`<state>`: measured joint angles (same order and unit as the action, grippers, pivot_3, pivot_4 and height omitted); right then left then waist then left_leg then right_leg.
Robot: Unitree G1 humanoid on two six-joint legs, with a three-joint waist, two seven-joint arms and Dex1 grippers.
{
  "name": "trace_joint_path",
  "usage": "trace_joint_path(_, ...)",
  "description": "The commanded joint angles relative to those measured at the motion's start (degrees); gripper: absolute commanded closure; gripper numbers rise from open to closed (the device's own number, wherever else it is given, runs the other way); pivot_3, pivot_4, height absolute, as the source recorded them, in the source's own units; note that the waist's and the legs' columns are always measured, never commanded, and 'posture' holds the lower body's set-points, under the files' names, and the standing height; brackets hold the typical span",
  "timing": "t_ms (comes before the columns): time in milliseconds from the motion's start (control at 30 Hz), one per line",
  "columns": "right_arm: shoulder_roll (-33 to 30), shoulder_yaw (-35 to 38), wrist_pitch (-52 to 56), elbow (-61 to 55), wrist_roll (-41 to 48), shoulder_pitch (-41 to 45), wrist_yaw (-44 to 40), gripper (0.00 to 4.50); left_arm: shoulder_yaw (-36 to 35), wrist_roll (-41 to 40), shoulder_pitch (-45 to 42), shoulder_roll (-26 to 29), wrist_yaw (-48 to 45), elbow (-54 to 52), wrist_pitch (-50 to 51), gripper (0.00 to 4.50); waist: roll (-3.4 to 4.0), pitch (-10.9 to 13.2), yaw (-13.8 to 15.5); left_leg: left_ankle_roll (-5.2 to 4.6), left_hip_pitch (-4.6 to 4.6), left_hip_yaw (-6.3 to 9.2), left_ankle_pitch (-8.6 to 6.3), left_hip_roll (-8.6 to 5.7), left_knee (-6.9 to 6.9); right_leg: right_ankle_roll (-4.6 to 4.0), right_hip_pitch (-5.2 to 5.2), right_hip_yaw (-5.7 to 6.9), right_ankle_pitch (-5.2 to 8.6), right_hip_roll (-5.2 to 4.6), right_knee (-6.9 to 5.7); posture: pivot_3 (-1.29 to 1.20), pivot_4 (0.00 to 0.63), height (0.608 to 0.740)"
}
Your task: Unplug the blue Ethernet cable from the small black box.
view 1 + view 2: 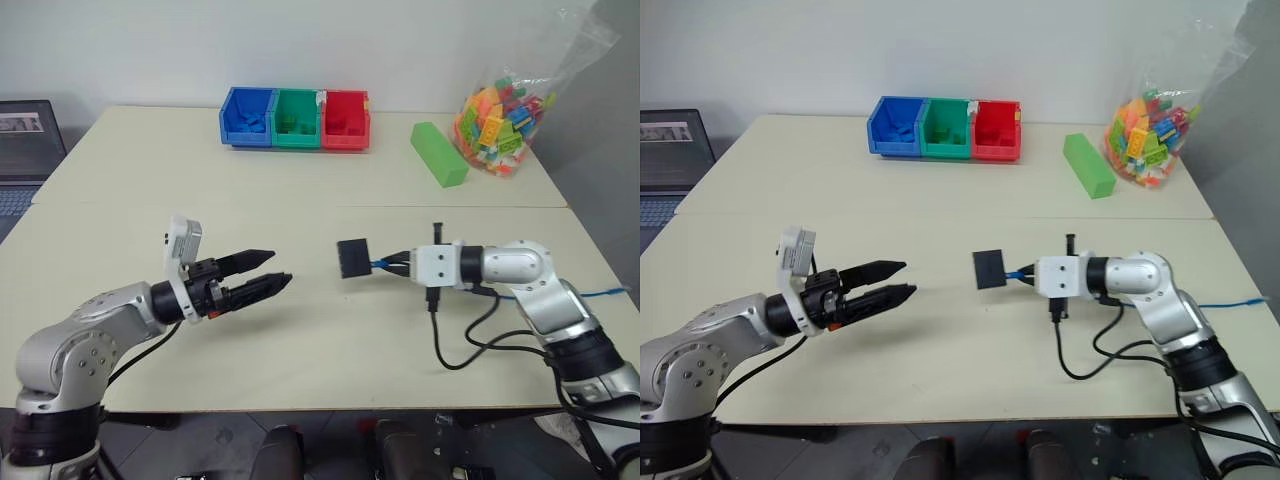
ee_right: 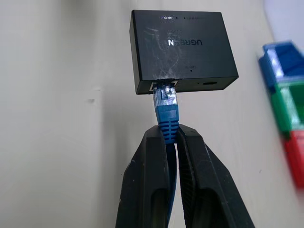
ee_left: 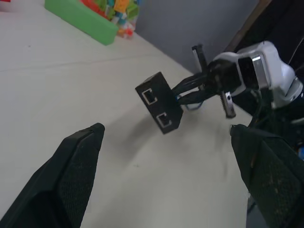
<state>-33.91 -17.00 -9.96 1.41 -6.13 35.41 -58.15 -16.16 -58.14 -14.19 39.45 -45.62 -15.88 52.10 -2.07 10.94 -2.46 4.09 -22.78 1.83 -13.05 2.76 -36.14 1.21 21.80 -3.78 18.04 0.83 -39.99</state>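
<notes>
Blue cable [image 2: 167,124] pinched in shut right claw [image 2: 172,135], plug still in box [image 2: 183,50], held off worktop [image 1: 330,330]; left claw [image 1: 272,270] wide open, empty, at box's 9 o'clock

We see a pale cream table [image 1: 300,190] running to a plain white wall [image 1: 300,45], with a seam across its middle where two tops meet. Far beyond the tools, by the wall, stand blue, green and red bins [image 1: 295,119], with a green block [image 1: 438,154] and a clear bag of bricks [image 1: 505,115] nearby. A laptop [image 1: 25,150] sits at the far left edge. The light is even and soft.
</notes>
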Motion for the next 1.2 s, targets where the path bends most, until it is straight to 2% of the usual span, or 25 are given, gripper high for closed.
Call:
trace_joint_path(33,3.17,-1.46,-0.32,-2.26,-1.32,2.91,1.96,4.48,-1.56,-4.55,-3.37,-2.22,3.81,1.0,2.41,0.0,0.0,0.0,0.22,0.0,-0.05,0.08,0.0,0.01,-0.02,-0.01,0.01,0.02,-0.01,-0.01,0.01,0.0,0.15,0.74)
trace_joint_path(433,7.94,-3.05,-0.82,-3.26,-2.12,5.2,4.32,4.48,-0.71,-6.36,-5.18,-4.71,5.9,2.7,4.55,0.0,0.0,0.0,0.47,0.01,-0.1,0.35,0.01,-0.02,-0.03,-0.03,-0.01,0.11,0.0,-0.03,-0.01,0.0,0.15,0.74)
trace_joint_path(600,8.12,-3.02,-1.43,-2.97,-2.02,5.56,4.76,4.48,-1.24,-7.66,-5.74,-5.26,6.39,3.53,5.47,0.81,0.0,0.0,0.5,0.02,-0.1,0.36,0.01,-0.03,-0.03,-0.03,-0.01,0.12,0.0,-0.04,0.0,0.0,0.15,0.74)
trace_joint_path(900,7.94,-3.29,-2.36,-3.03,-2.24,5.0,5.35,4.48,-1.32,-9.34,-6.44,-5.28,7.17,4.24,6.67,2.74,0.0,0.0,0.5,0.02,-0.1,0.38,0.01,-0.03,-0.03,-0.03,-0.02,0.13,0.0,-0.04,0.0,0.0,0.15,0.74)
trace_joint_path(1033,8.0,-3.58,-2.67,-3.23,-2.24,4.56,5.39,4.48,-1.09,-9.64,-6.31,-5.32,7.29,4.01,6.96,3.73,0.0,0.0,0.5,0.02,-0.11,0.38,0.01,-0.03,-0.03,-0.03,-0.02,0.13,0.0,-0.04,0.0,0.0,0.15,0.74)
trace_joint_path(1200,8.0,-4.1,-2.41,-3.57,-2.1,4.09,4.86,4.48,-1.04,-10.01,-6.06,-5.46,7.47,3.63,7.19,3.73,0.0,0.0,0.5,0.02,-0.11,0.38,0.01,-0.03,-0.03,-0.03,-0.02,0.13,0.0,-0.04,0.0,0.0,0.15,0.74)
